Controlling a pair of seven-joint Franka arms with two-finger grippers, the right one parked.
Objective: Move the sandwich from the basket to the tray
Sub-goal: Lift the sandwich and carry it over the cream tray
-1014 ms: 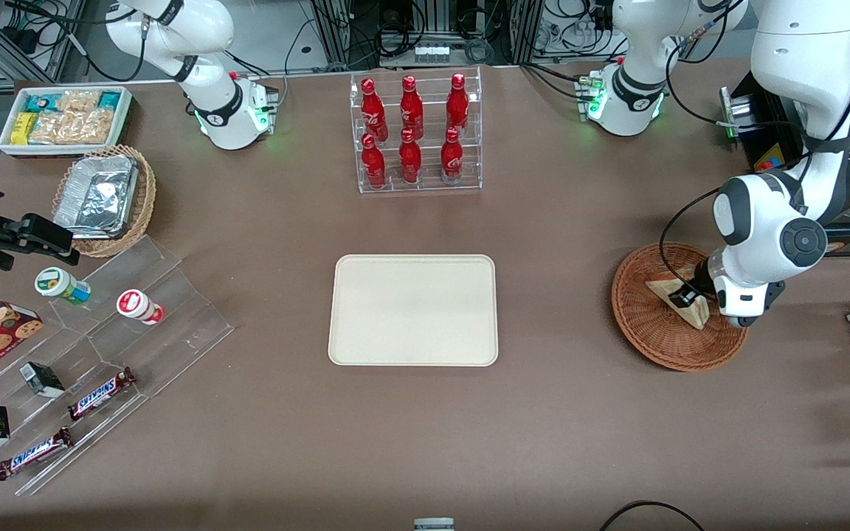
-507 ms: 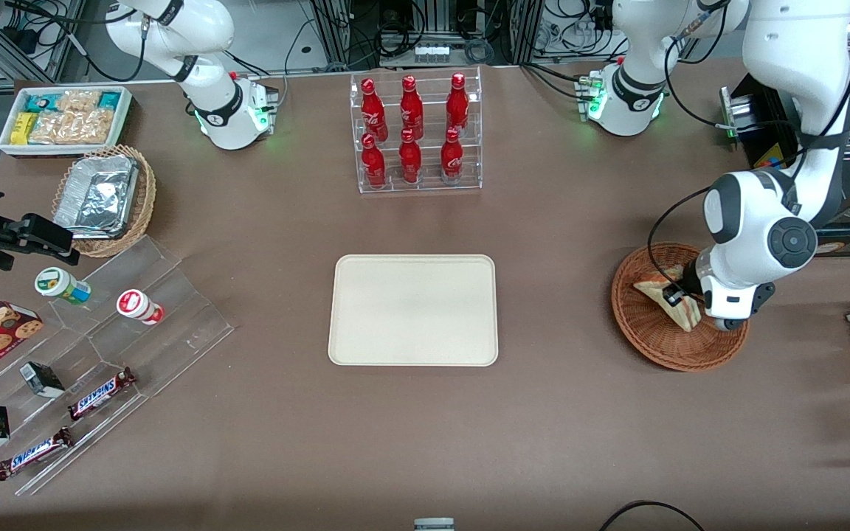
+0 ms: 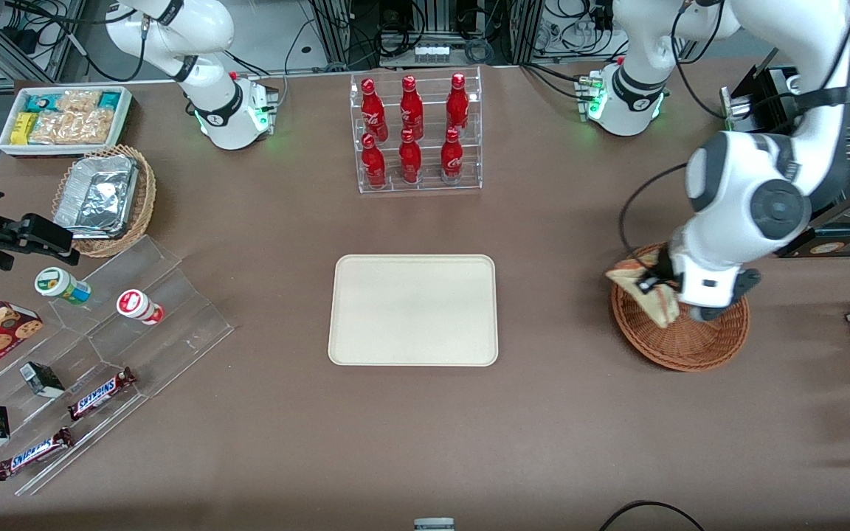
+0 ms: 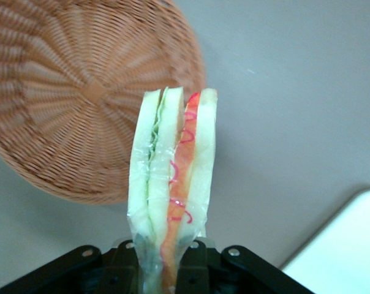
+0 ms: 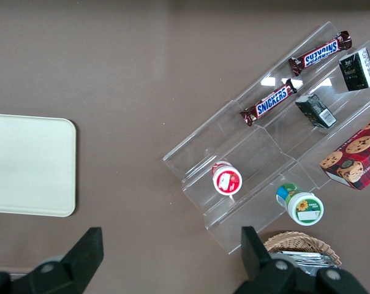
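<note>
Hanging in the air above the rim of the basket point(image 3: 679, 335), at the edge nearest the tray point(image 3: 413, 310): the sandwich point(image 3: 645, 289), wrapped in clear film, lifted clear of the wicker. Pinched between the jaws of the left gripper point(image 3: 654, 286), closed narrow on the wedge's wide end, bread faces pressed flat against the fingers, point of the wedge sticking out away from the wrist. Seen edge-on from the left wrist camera: sandwich point(image 4: 173, 184) standing straight out of the gripper point(image 4: 163, 260), white bread layers with green filling along one seam and red along the other, film crinkled at the base where the black fingers point(image 4: 194, 269) clamp it. Beneath it there, the reddish-brown woven basket point(image 4: 68, 104) with nothing in it, resting on the brown table point(image 3: 558, 413). Just a corner of the cream tray point(image 4: 344, 245) showing past the sandwich. Tray bare, lying flat mid-table, well apart from the basket. Farther from the front camera than the tray: a clear rack of red Coca-Cola bottles point(image 3: 414, 133).
</note>
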